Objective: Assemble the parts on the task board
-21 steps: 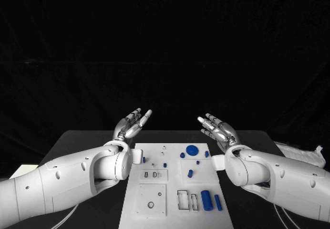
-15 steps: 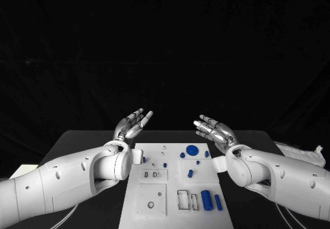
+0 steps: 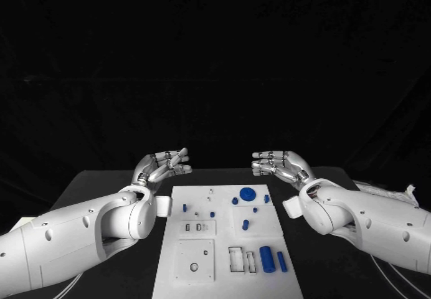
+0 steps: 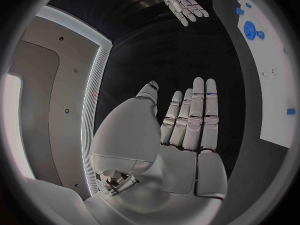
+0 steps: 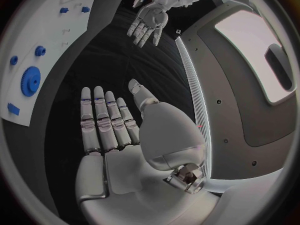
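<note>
The white task board (image 3: 202, 265) lies in the middle of the black table. On it are a blue round gear (image 3: 248, 193), small blue pegs (image 3: 212, 214), and two blue cylinders (image 3: 266, 256) near the front right. My left hand (image 3: 164, 166) hovers above the board's far left corner, palm facing back toward me, fingers apart, holding nothing. My right hand (image 3: 278, 165) hovers above the far right corner, also empty with fingers spread. The left wrist view shows the left hand (image 4: 190, 117) flat and the gear (image 4: 250, 30); the right wrist view shows the right hand (image 5: 106, 122) flat and the gear (image 5: 30, 80).
A white crumpled object (image 3: 386, 192) lies at the table's right edge. The board has rectangular slots (image 3: 237, 260) and an oval hole (image 3: 194, 266) near the front. Black table surface runs along both sides of the board.
Both hands have turned inward and tipped down toward the board's far end, fingers now pointing at each other. The whole picture has shifted slightly.
</note>
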`<state>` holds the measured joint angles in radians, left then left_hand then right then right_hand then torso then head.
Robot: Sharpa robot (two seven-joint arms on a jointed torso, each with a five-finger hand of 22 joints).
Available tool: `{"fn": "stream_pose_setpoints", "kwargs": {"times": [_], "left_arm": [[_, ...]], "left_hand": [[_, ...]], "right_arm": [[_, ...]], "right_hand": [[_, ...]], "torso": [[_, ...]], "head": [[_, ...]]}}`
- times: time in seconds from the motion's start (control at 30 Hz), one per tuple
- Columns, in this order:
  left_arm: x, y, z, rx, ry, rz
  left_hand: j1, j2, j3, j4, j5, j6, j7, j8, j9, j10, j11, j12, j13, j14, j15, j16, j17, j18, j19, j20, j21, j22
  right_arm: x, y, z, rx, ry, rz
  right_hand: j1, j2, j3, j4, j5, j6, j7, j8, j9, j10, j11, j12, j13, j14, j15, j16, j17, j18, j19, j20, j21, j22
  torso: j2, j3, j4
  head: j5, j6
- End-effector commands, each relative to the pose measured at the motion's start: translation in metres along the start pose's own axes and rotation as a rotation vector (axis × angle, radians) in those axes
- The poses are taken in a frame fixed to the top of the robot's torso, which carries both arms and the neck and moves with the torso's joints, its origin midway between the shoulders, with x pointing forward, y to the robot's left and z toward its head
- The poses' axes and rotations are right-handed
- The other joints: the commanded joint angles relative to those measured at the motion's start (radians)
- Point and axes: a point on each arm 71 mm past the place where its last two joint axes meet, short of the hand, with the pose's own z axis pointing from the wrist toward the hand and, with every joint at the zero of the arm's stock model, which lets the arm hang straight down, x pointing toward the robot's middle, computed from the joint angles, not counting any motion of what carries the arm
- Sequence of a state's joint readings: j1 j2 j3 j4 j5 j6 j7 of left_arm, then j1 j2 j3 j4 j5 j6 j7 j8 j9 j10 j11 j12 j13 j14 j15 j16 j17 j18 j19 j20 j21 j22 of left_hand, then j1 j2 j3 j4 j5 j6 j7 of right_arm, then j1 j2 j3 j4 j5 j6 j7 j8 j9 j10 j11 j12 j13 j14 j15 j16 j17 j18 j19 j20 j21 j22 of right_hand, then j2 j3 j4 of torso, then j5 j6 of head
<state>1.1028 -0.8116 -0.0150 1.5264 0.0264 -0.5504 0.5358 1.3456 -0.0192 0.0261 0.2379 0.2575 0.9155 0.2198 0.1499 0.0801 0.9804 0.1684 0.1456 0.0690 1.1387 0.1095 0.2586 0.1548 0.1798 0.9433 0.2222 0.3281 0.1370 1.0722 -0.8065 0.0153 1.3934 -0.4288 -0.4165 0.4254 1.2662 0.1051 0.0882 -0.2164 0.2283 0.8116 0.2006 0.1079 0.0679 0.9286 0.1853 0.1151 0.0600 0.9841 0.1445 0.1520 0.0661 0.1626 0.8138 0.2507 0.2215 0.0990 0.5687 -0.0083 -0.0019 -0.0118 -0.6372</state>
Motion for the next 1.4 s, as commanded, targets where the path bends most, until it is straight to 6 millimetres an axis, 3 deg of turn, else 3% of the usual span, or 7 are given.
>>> {"fn": "stream_pose_setpoints", "kwargs": {"times": [0.03, 0.23, 0.4, 0.57, 0.7, 0.9, 1.4], "left_arm": [[0.005, -0.006, -0.007, 0.011, 0.1, -0.064], [0.008, -0.014, -0.022, -0.017, 0.155, -0.122], [0.014, -0.021, -0.036, -0.039, 0.194, -0.179], [0.02, -0.029, -0.046, -0.046, 0.225, -0.216], [0.024, -0.035, -0.051, -0.044, 0.244, -0.23], [0.031, -0.045, -0.057, -0.034, 0.27, -0.242], [0.032, -0.05, -0.059, -0.031, 0.278, -0.243]], "left_hand": [[0.024, -0.001, 0.001, -0.016, -0.005, 0.025, -0.008, -0.007, -0.005, 0.04, -0.012, -0.001, 0.0, 0.035, -0.012, 0.0, 0.013, 0.006, 0.038, -0.013, 0.0, -0.009], [0.054, -0.001, 0.008, -0.038, -0.004, 0.052, -0.013, -0.019, -0.011, 0.083, -0.019, -0.011, 0.0, 0.05, -0.019, -0.018, 0.027, 0.005, 0.065, -0.021, -0.009, -0.023], [0.057, -0.001, 0.011, -0.042, -0.004, 0.055, -0.011, -0.027, -0.013, 0.088, -0.018, -0.021, -0.001, 0.045, -0.017, -0.031, 0.031, 0.004, 0.065, -0.02, -0.017, -0.029], [0.057, -0.001, 0.011, -0.044, -0.004, 0.055, -0.009, -0.037, -0.014, 0.086, -0.015, -0.033, -0.002, 0.037, -0.013, -0.044, 0.033, 0.003, 0.06, -0.017, -0.025, -0.036], [0.056, -0.002, 0.01, -0.045, -0.004, 0.054, -0.008, -0.041, -0.015, 0.085, -0.013, -0.039, -0.003, 0.035, -0.012, -0.049, 0.034, 0.003, 0.059, -0.016, -0.029, -0.039], [0.055, -0.003, 0.01, -0.047, -0.005, 0.052, -0.005, -0.047, -0.015, 0.081, -0.011, -0.047, -0.003, 0.032, -0.009, -0.056, 0.036, 0.003, 0.057, -0.014, -0.034, -0.043], [0.053, -0.003, 0.008, -0.048, -0.005, 0.05, -0.002, -0.054, -0.015, 0.078, -0.008, -0.055, -0.003, 0.028, -0.007, -0.064, 0.037, 0.003, 0.055, -0.011, -0.039, -0.047]], "right_arm": [[-0.002, 0.012, 0.005, -0.09, 0.071, -0.22], [-0.007, 0.029, 0.013, -0.129, 0.16, -0.461], [-0.009, 0.043, 0.02, -0.136, 0.227, -0.717], [-0.006, 0.053, 0.025, -0.128, 0.275, -0.929], [-0.002, 0.06, 0.028, -0.126, 0.293, -1.053], [0.004, 0.068, 0.031, -0.118, 0.314, -1.194], [0.013, 0.069, 0.031, -0.077, 0.372, -1.327]], "right_hand": [[0.017, -0.008, 0.058, -0.069, -0.016, 0.18, 0.001, 0.013, 0.004, 0.2, -0.048, 0.0, 0.004, 0.238, -0.064, 0.026, 0.012, 0.024, 0.186, -0.058, 0.072, 0.014], [0.025, -0.041, 0.075, -0.072, -0.014, 0.227, -0.022, 0.007, 0.006, 0.275, -0.079, -0.01, 0.006, 0.371, -0.108, 0.065, 0.044, 0.022, 0.299, -0.11, 0.156, 0.051], [0.01, -0.074, 0.066, -0.068, -0.018, 0.25, -0.038, -0.006, 0.005, 0.311, -0.102, -0.029, 0.007, 0.51, -0.145, 0.141, 0.099, 0.021, 0.405, -0.153, 0.261, 0.104], [-0.01, -0.09, 0.077, -0.066, -0.013, 0.28, -0.059, -0.024, 0.005, 0.355, -0.119, -0.047, 0.014, 0.526, -0.17, 0.407, 0.257, 0.017, 0.466, -0.18, 0.38, 0.171], [-0.024, -0.098, 0.097, -0.062, -0.017, 0.299, -0.068, -0.036, 0.007, 0.371, -0.127, -0.052, 0.023, 0.53, -0.176, 0.711, 0.552, 0.016, 0.475, -0.186, 0.47, 0.229], [-0.046, -0.12, 0.129, -0.05, -0.027, 0.3, -0.066, -0.043, 0.007, 0.336, -0.122, -0.052, 0.019, 0.533, -0.169, 1.043, 0.929, -0.021, 0.511, -0.18, 0.771, 0.568], [-0.049, -0.151, 0.17, -0.016, -0.043, 0.301, -0.061, -0.043, 0.009, 0.293, -0.112, -0.053, 0.015, 0.529, -0.157, 1.174, 1.085, -0.043, 0.509, -0.165, 0.956, 0.786]], "torso": [[0.022, 0.0016, -0.0002], [0.058, -0.0008, 0.0102], [0.094, -0.0037, 0.0292], [0.124, -0.0078, 0.0506], [0.144, -0.0113, 0.0628], [0.167, -0.0142, 0.0781], [0.188, -0.0138, 0.0868]], "head": [[-0.005, 0.007], [-0.017, 0.016], [-0.033, 0.021], [-0.055, 0.025], [-0.069, 0.032], [-0.082, 0.036], [-0.092, 0.034]]}}
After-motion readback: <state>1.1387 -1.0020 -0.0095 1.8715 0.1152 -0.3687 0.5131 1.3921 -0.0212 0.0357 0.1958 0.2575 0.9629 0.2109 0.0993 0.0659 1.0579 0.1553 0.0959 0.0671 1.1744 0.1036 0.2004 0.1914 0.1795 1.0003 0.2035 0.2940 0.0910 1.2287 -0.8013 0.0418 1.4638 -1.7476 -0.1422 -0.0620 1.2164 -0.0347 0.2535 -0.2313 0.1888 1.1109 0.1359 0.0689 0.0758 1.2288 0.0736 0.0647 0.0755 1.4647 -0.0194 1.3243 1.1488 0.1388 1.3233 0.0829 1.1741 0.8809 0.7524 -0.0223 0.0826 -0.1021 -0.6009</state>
